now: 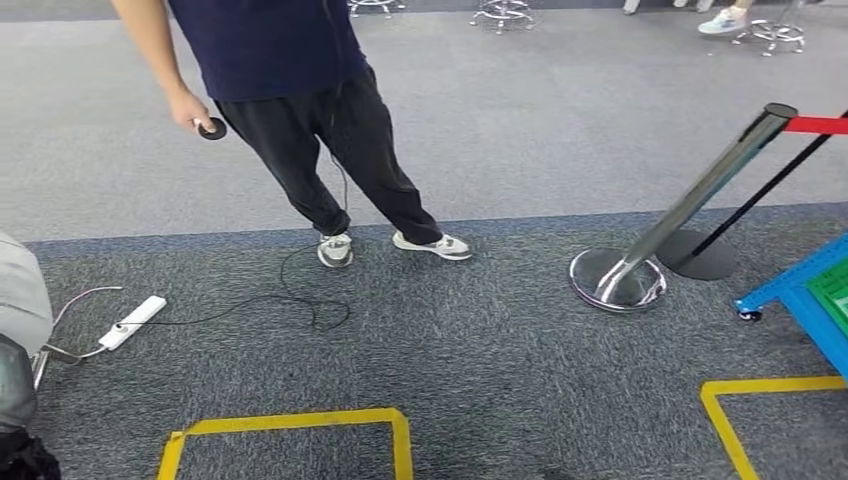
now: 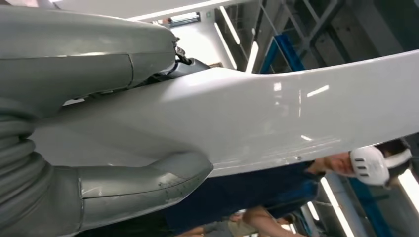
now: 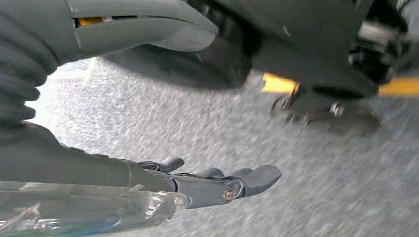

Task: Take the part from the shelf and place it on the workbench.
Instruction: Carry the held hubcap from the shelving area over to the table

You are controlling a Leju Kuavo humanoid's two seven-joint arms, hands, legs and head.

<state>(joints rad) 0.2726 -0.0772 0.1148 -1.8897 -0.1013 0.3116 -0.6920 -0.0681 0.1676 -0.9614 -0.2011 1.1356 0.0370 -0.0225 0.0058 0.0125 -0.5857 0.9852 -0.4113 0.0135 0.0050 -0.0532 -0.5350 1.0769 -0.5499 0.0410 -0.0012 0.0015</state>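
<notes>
Head view: grey carpet (image 1: 500,340) with a person (image 1: 300,110) standing at 11 o'clock, a small dark controller (image 1: 212,128) in hand; a white power strip (image 1: 135,320) lies at 9 o'clock, a chrome stanchion (image 1: 640,250) leans at 2 o'clock, a blue cart (image 1: 810,300) enters at 3 o'clock, and yellow floor tape (image 1: 300,425) marks boxes at 6 o'clock. No shelf or desk can be made out.

Left wrist view: left hand (image 2: 123,148) grips the part (image 2: 276,113), a long glossy white panel, its thumb (image 2: 158,182) under one face and the grey cover over the other. The panel looks stiff, light and slippery; a hold near mid-length would probably balance it best.

Right wrist view: right hand (image 3: 207,182) hangs over the carpet, fingers (image 3: 247,177) straight, close together, holding nothing.
</notes>
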